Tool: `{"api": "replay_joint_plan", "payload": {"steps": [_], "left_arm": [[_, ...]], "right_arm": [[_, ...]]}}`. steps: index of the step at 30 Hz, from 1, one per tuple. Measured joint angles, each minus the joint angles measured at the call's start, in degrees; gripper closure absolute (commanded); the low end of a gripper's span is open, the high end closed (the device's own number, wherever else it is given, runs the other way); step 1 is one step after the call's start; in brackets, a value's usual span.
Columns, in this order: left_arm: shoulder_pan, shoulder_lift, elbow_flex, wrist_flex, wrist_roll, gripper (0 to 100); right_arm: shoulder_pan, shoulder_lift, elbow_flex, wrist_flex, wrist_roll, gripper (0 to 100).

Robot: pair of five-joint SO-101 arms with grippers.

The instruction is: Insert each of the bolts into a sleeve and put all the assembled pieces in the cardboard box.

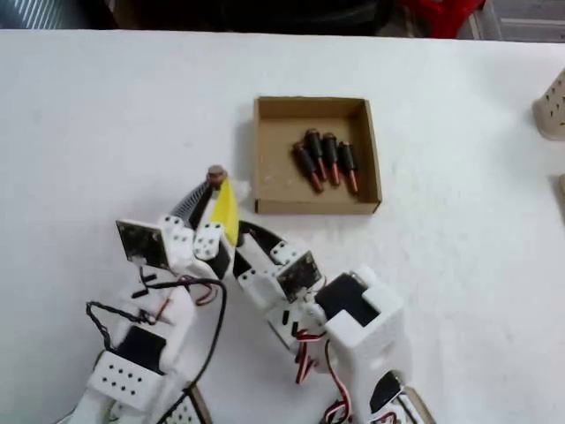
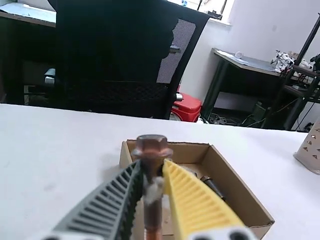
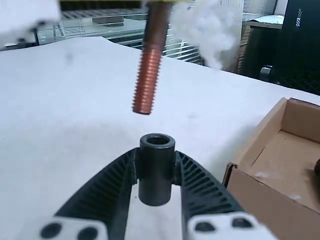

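Observation:
My left gripper (image 2: pixel 150 172) is shut on a copper bolt (image 2: pixel 151 152), held upright with its hex head up, just left of the cardboard box (image 1: pixel 265 146). From the right wrist, the bolt's threaded shaft (image 3: pixel 148 75) hangs directly above a black sleeve (image 3: pixel 156 167), with a small gap between them. My right gripper (image 3: pixel 156 175) is shut on that sleeve, bore facing up. From above, both grippers meet near the bolt head (image 1: pixel 215 174). Several assembled bolt-and-sleeve pieces (image 1: pixel 325 159) lie in the box.
A perforated beige holder (image 1: pixel 552 106) stands at the table's far right edge. The white table (image 1: pixel 106 115) stretches open to the left and behind the box. A black chair (image 2: pixel 115 55) stands beyond the table.

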Motion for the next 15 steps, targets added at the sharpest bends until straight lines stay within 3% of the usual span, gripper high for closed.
{"api": "replay_joint_plan", "payload": {"steps": [8, 15], "left_arm": [[0.26, 0.70, 0.00, -7.56, -1.58, 98], [0.26, 14.07, -0.35, -22.77, -3.08, 98]], "right_arm": [[0.00, 0.00, 0.00, 0.00, 0.00, 98.3], [0.00, 0.00, 0.00, 0.00, 0.00, 98.3]]}}
